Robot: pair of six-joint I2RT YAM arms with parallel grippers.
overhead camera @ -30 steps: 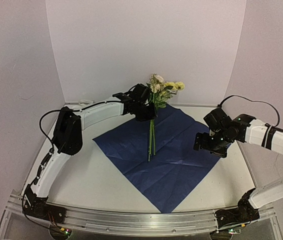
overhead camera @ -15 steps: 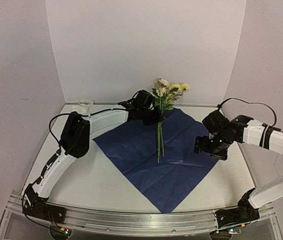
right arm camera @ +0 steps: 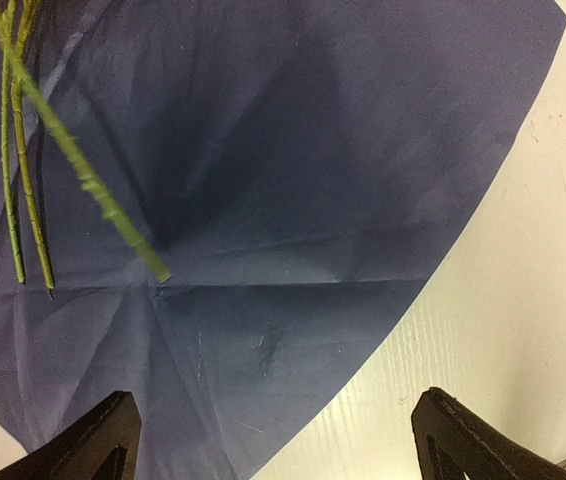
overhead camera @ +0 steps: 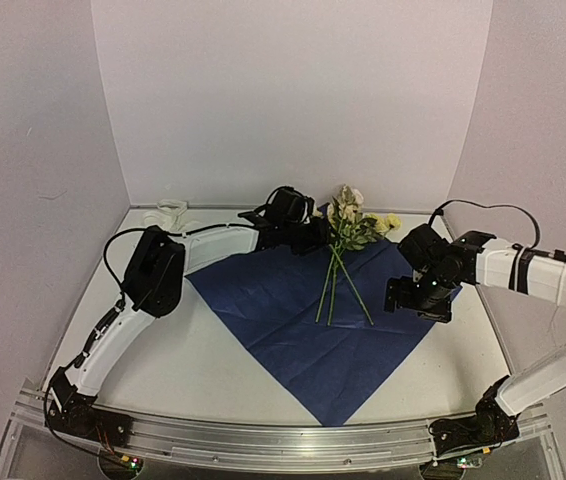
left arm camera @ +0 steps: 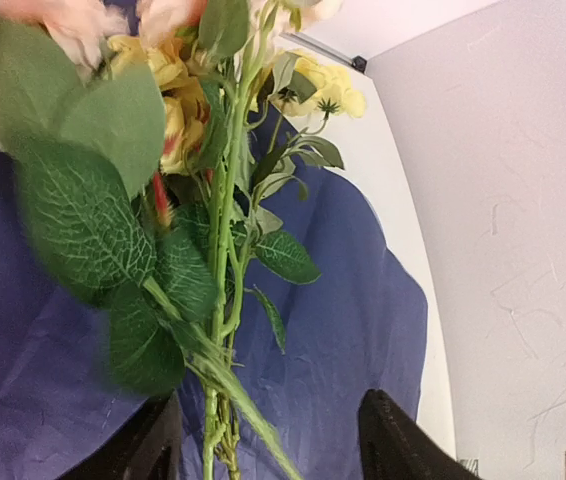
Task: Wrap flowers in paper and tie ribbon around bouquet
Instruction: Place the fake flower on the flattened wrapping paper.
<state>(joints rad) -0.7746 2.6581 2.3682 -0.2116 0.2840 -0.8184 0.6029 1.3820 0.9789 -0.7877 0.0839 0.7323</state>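
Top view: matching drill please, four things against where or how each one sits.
Things:
1. flowers
2. paper
3. ribbon
4. right pincer

Place or state:
a. far-left corner of the table, off the sheet
b. open, over the sheet's right corner
c. spread out, dark blue side up
d. stems splayed across the sheet

Pairs: 1-d, 2-c, 3-a, 4-b

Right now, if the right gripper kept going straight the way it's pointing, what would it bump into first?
Probably the paper. The right gripper is open and points down at its bare blue surface, and the flowers lie off to one side. I can't tell how far away the paper is.
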